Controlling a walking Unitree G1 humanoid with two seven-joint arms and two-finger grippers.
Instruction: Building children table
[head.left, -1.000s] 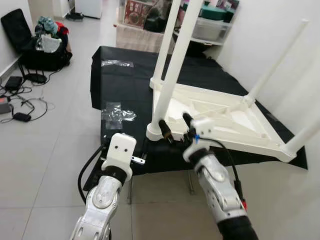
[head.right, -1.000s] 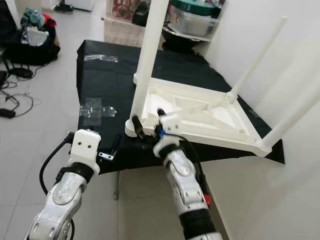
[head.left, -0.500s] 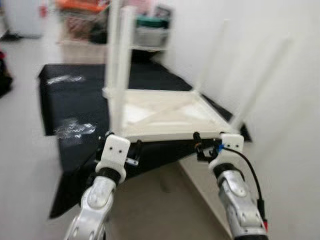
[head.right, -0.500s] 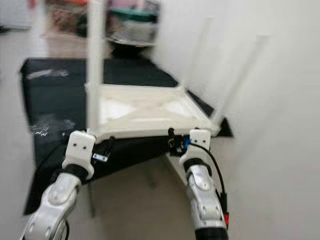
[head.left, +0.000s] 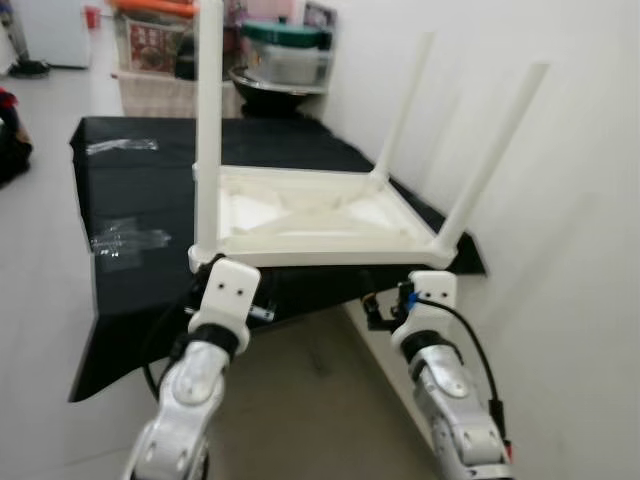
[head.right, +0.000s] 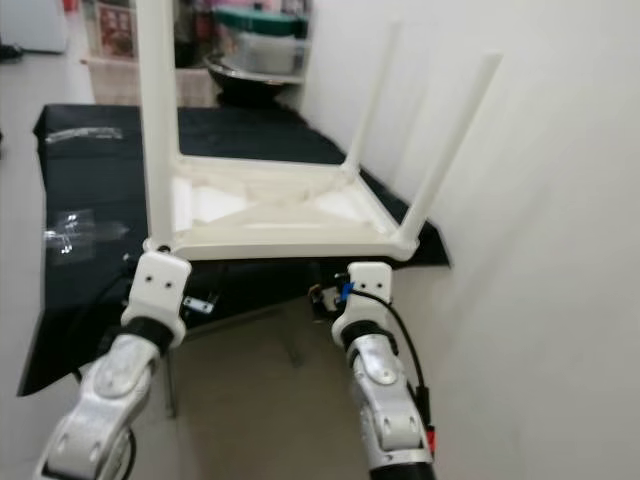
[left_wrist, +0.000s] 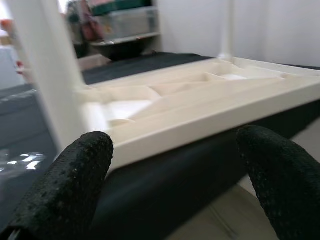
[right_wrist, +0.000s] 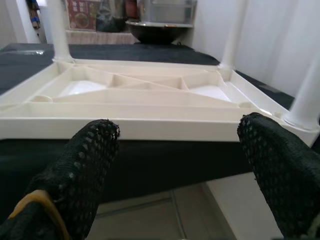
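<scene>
white plastic table (head.left: 320, 215) lies upside down on the black mat (head.left: 140, 200), legs up. it looks light and stiff, maybe slippery, so the near rim is the best place to grab. left gripper (left_wrist: 165, 165) and right gripper (right_wrist: 175, 160) are wide open, holding nothing. wrist views show the ribs underneath; the head views show the tall legs.
</scene>
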